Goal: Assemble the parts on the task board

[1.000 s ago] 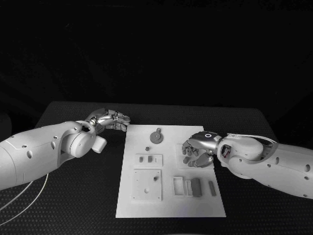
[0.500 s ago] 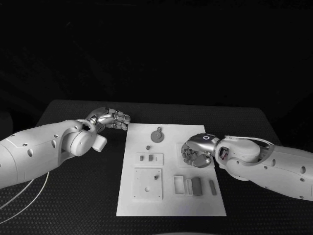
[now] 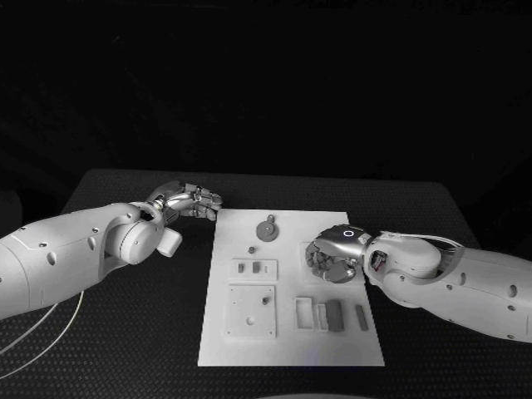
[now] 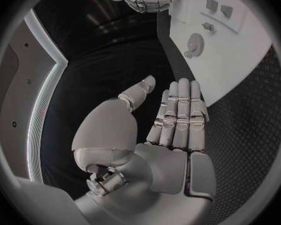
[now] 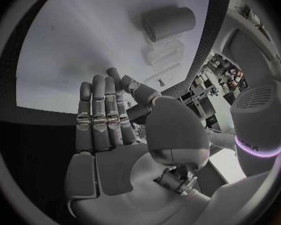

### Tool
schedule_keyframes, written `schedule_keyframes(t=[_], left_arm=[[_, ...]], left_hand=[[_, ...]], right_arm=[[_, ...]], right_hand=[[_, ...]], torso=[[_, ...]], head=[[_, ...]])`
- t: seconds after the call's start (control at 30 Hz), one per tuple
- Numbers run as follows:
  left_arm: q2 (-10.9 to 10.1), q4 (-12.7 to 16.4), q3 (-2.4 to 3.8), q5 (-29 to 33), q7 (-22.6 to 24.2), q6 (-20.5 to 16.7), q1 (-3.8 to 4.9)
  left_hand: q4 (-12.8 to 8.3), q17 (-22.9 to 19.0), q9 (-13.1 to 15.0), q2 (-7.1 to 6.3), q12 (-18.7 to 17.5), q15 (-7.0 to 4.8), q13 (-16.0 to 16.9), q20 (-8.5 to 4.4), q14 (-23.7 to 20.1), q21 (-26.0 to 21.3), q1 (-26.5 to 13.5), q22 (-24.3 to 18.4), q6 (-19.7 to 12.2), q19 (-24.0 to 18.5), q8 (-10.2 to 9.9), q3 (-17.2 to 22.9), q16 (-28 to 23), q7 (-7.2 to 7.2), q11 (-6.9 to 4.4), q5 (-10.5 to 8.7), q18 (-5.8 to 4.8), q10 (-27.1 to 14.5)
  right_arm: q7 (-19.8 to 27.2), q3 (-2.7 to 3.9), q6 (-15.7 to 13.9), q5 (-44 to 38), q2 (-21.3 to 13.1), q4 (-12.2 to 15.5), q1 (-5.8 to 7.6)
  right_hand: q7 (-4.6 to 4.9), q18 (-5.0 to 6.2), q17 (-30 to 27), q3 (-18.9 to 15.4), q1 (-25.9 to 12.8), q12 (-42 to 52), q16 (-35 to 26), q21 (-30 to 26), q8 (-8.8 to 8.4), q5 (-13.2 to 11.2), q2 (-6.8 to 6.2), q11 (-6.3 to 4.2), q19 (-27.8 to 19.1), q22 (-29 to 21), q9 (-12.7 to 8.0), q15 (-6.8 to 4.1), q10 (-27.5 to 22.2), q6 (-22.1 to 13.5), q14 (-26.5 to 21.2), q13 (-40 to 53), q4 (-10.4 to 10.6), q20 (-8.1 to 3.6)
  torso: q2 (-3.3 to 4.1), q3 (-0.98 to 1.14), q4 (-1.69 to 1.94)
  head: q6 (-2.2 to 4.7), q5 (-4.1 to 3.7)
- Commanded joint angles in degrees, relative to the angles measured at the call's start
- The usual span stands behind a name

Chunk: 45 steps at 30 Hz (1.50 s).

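evidently the right robot hand holds a small dark part and the left holds nothing, fingers straight and together.

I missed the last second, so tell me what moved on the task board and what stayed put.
The right hand has slid a little toward the robot and inward over the task board, holding a small dark part. The left hand stays off the board's far left corner, and the round gear-like part and the other parts have not moved.
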Motion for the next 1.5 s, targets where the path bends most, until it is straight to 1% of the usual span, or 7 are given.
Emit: schedule_keyframes(t=[0.03,0.23,0.5,0.57,0.9,1.3,1.5], left_arm=[[0.1,0.1,0.05,-0.1,0.6,0.4,0.1],[0.0,0.1,0.05,-0.1,0.7,0.4,0.1],[0.1,0.0,0.05,-0.1,0.7,0.3,0.1],[0.1,-0.1,0.05,-0.1,0.7,0.3,0.1],[0.4,-0.1,0.05,-0.1,0.7,0.4,0.1],[0.9,-0.2,0.05,-0.1,0.8,0.5,0.1],[1.0,-0.1,0.06,-0.1,0.8,0.5,0.1]], left_hand=[[0.0,0.1,0.0,-0.25,-0.2,0.08,0.1,-0.05,0.5,0.1,-0.1,-0.1,-0.3,0.2,0.3,-0.4,-0.4,-0.19,-0.24,0.07,-0.53,-0.1],[0.1,0.1,0.0,-0.22,-0.2,0.08,0.1,-0.05,0.5,0.1,0.0,-0.1,-0.3,0.1,0.3,-0.4,-0.4,-0.18,-0.23,0.08,-0.53,-0.1],[0.0,0.2,0.0,-0.18,-0.2,0.08,0.1,-0.05,0.5,0.1,0.0,-0.1,-0.4,0.1,0.3,-0.4,-0.4,-0.18,-0.22,0.08,-0.53,-0.2],[0.0,0.2,0.0,-0.17,-0.2,0.08,0.1,-0.05,0.5,0.1,0.0,-0.1,-0.4,0.1,0.3,-0.4,-0.5,-0.18,-0.22,0.08,-0.53,-0.2],[0.0,0.2,0.0,-0.17,-0.2,0.08,0.1,-0.05,0.5,0.1,0.0,-0.1,-0.4,0.1,0.3,-0.4,-0.5,-0.17,-0.22,0.07,-0.53,-0.2],[0.0,0.3,0.0,-0.13,-0.2,0.08,0.1,-0.05,0.5,0.1,0.0,-0.2,-0.4,0.1,0.3,-0.4,-0.5,-0.16,-0.2,0.08,-0.54,-0.2],[0.1,0.3,0.0,-0.11,-0.2,0.08,0.1,-0.05,0.5,0.1,0.0,-0.2,-0.4,0.1,0.3,-0.4,-0.6,-0.16,-0.2,0.08,-0.54,-0.2]], right_arm=[[0.0,0.0,-3.3,-1.8,0.0,0.5,-0.09],[0.3,0.41,-4.1,2.5,-0.9,2.8,-0.07],[1.6,3.37,-4.1,5.3,-1.7,6.4,0.48],[2.8,3.5,-3.9,8.0,-1.5,7.3,0.56],[4.9,2.89,-2.5,10.4,3.2,8.2,0.45],[5.3,0.77,-0.8,4.5,8.9,7.0,-2.16],[5.1,0.46,1.0,3.5,10.7,5.3,-3.52]], right_hand=[[-0.28,0.49,0.2,0.2,0.5,0.3,0.3,0.5,0.52,0.0,0.66,-0.05,0.7,1.4,1.0,-0.12,0.5,0.8,0.6,0.2,-0.3,-0.19],[-0.38,0.49,0.5,0.3,0.6,0.4,0.5,0.8,0.59,0.1,0.54,-0.18,1.1,1.3,1.2,-0.28,0.8,1.0,0.9,0.6,-0.2,-0.41],[-0.43,0.49,0.6,0.3,0.6,0.4,0.5,1.0,0.62,0.1,0.56,-0.23,1.2,1.3,1.3,-0.34,0.9,1.1,1.0,0.7,-0.2,-0.48],[-0.43,0.49,0.7,0.3,0.6,0.4,0.5,1.0,0.62,0.1,0.54,-0.24,1.2,1.3,1.3,-0.35,0.9,1.1,1.0,0.7,-0.3,-0.49],[-0.42,0.49,0.7,0.4,0.6,0.3,0.4,1.0,0.56,0.1,0.57,-0.2,1.2,1.3,1.3,-0.33,0.7,1.1,0.9,0.8,-0.3,-0.51],[-0.42,0.49,0.8,0.5,0.8,0.2,0.4,1.0,0.5,0.1,0.61,-0.16,1.0,1.3,1.4,-0.3,0.6,1.0,0.8,0.9,-0.3,-0.51],[-0.41,0.49,0.8,0.5,0.8,0.2,0.3,1.0,0.49,0.1,0.63,-0.16,1.0,1.3,1.4,-0.3,0.6,1.0,0.8,0.9,-0.3,-0.51]], torso=[[0.01,0.02,-0.01],[-0.04,-0.03,-0.06],[-0.04,-0.07,-0.04],[-0.04,-0.06,-0.02],[-0.03,-0.03,-0.07],[-0.01,-0.07,0.06],[0.01,-0.09,0.03]], head=[[-0.02,0.1],[0.08,0.28],[0.11,0.58],[0.16,0.61],[0.1,1.3],[-0.04,2.25],[-0.15,2.2]])
